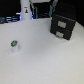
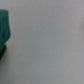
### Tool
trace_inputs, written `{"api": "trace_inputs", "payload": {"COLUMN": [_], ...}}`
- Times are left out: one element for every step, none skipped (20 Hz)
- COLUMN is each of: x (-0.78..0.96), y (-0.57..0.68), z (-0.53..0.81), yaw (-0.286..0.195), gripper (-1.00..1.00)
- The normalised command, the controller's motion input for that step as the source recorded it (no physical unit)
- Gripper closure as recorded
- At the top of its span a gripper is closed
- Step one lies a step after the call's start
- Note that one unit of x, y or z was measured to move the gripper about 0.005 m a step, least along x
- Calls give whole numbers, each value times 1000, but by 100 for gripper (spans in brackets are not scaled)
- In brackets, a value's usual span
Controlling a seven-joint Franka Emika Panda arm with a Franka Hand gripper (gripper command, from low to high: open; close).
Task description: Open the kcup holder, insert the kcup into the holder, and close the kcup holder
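Note:
The kcup holder [image 1: 64, 25] is a black boxy unit with two stacked drawer fronts and small pale handles. It stands on the white table at the exterior view's right, and both drawers look shut. The kcup [image 1: 14, 46] is a small white pod with a green top, standing alone on the table at the exterior view's left. My arm [image 1: 26, 11] shows as a white shape with a blue light at the back, far from the pod but close to the holder. Its fingers are too blurred to make out. The wrist view shows a finger, but no pod and no holder.
Dark clutter [image 1: 10, 19] lines the table's back edge. The white table [image 1: 45, 60] stretches between pod and holder. In the wrist view a blurred teal finger [image 2: 4, 27] sits at the frame's edge against a plain grey surface [image 2: 50, 45].

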Motion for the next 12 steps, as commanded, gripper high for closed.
{"api": "trace_inputs", "payload": {"x": [-426,-449,-423,-434,-440,-434,-426,-400,-377,-360,-360,-363], "y": [594,580,611,609,609,614,614,617,623,634,634,643], "z": [63,80,77,63,71,57,63,54,37,23,3,0], "yaw": [-168,-175,-176,-177,-178,-179,-182,-189,-194,-197,-198,-195], "gripper": [-100,-100,-100,-100,-100,-100,-100,-100,-100,-100,-100,-100]}}
